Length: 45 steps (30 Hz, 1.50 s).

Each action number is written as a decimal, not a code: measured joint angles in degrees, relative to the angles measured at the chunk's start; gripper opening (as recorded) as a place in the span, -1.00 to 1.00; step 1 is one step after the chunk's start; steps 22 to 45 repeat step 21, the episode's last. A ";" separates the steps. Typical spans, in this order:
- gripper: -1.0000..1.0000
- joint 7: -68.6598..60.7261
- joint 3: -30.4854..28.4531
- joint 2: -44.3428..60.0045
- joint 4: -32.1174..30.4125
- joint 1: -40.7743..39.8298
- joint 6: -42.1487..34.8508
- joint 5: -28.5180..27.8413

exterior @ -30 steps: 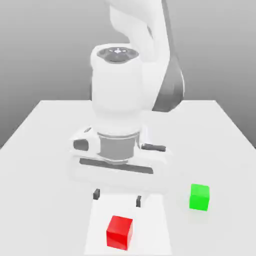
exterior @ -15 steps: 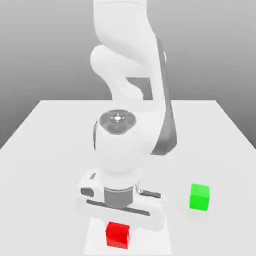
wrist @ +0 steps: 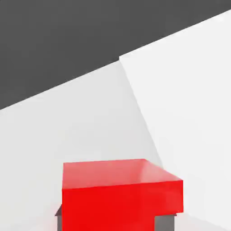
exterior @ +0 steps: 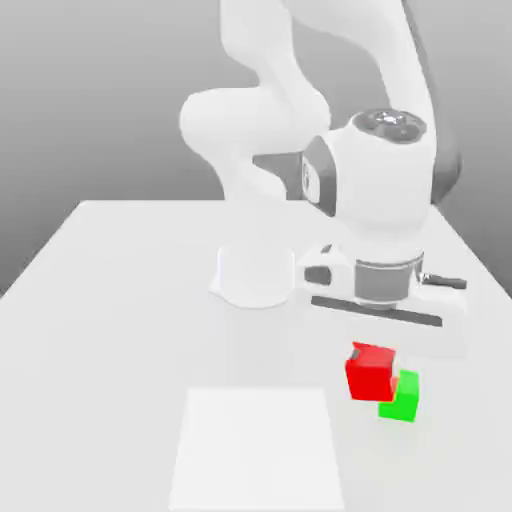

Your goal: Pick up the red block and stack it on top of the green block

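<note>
Here, red block [exterior: 370, 372] held in jaws, overlapping green block [exterior: 402, 397]

red block [exterior: 370, 372] raised, overlapping green block [exterior: 403, 397]

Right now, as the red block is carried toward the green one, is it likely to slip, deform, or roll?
The red block probably stays rigid: its edges look straight and sharp. Its plain faces look fairly smooth, so some slipping is possible. Rolling seems unlikely; flat faces should let it sit steady on the green block.
</note>
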 joint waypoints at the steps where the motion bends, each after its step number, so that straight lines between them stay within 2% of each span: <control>1: -1.00 2.98 0.82 -0.88 -0.83 0.92 -0.11 -0.10; 6: -1.00 15.54 4.82 -2.63 -3.89 2.87 0.76 -2.06; 15: -1.00 23.61 3.08 8.94 -3.63 2.82 11.53 -12.18; 16: 1.00 24.06 2.77 9.68 -3.63 3.02 12.20 -12.82; 45: 1.00 24.07 2.77 9.68 -3.63 3.01 12.22 -12.83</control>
